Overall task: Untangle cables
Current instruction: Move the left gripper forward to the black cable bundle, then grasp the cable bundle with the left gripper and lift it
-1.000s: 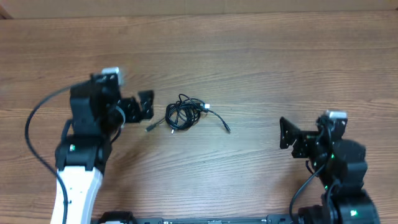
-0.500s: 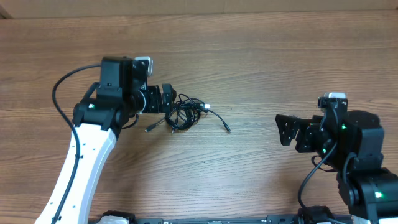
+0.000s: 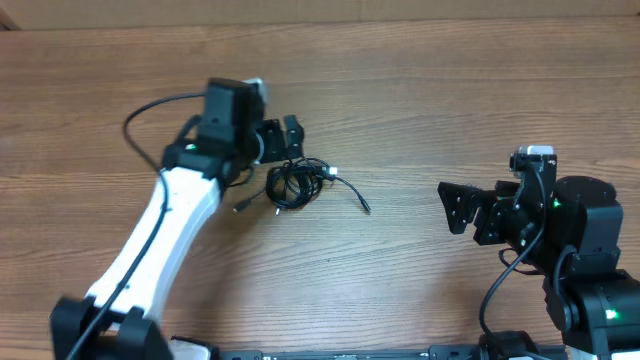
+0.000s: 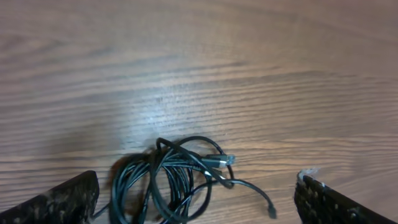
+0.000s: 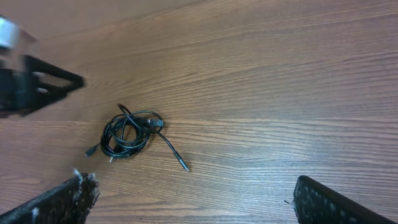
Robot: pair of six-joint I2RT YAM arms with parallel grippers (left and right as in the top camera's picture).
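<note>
The cables are thin black cords coiled into a small tangled bundle at the table's middle, with a silver-tipped plug and one loose end trailing right. They also show in the left wrist view and the right wrist view. My left gripper is open and empty, right over the bundle's far left edge; its fingers straddle the bundle in the left wrist view. My right gripper is open and empty, well to the right of the cables.
The table is bare brown wood. A thick black wire loops off the left arm.
My left arm has swung right and away from me, bringing its open gripper from left of the bundle to just over it. The right gripper has shifted slightly left. The cables have not moved.
</note>
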